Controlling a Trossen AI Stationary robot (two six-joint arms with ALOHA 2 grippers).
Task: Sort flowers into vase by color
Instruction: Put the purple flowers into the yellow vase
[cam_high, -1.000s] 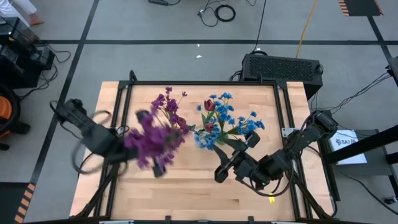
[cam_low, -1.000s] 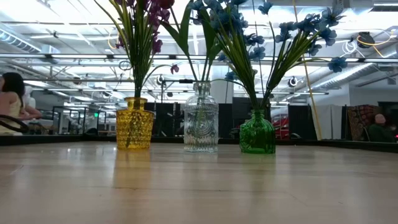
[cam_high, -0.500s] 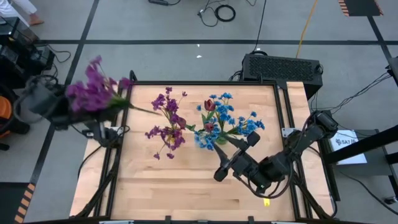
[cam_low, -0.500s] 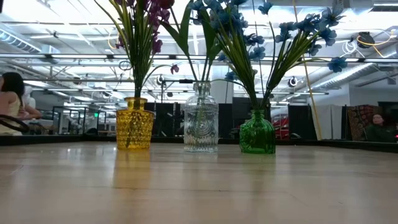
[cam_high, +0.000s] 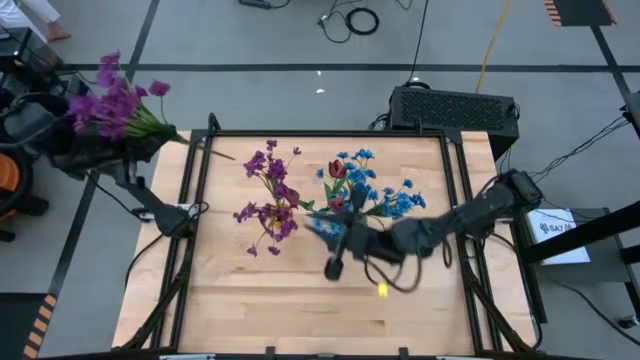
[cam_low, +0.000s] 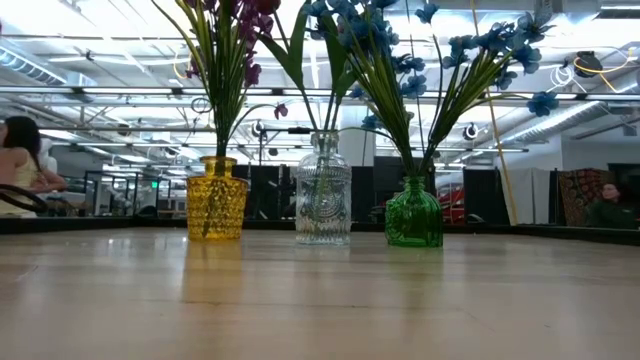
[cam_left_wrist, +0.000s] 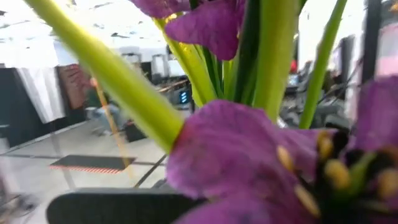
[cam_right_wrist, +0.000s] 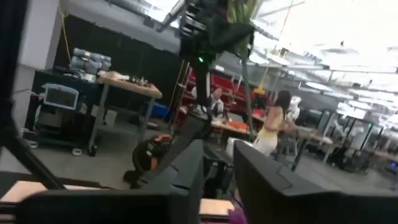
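**Purple bunch lifted off the desk's corner while the right arm reaches in**

The left gripper (cam_high: 85, 150) is holding a purple sprig bunch (cam_high: 115, 98) out past the desk (cam_high: 300, 300) toward 10 o'clock, beyond the frame rail; the fingers are clenched, and the stems appear to be running down into them. Carrying the bunch high and outboard is probably keeping its blossoms from brushing the purple flowers (cam_high: 268, 190) already standing in the yellow vase (cam_low: 216, 210).

The right gripper (cam_high: 335, 255) is reaching high over the middle of the desk, just toward 6 o'clock of the blue flowers (cam_high: 365, 195); its fingers (cam_right_wrist: 186, 174) are showing a narrow gap with nothing seen between them.

In the low view the yellow vase, clear vase (cam_low: 323, 205) and green vase (cam_low: 414, 215) are standing in a row, close together. Open board is lying toward 6 o'clock; the blossoms are crowding overhead, so any approach is likely needing to come from above.
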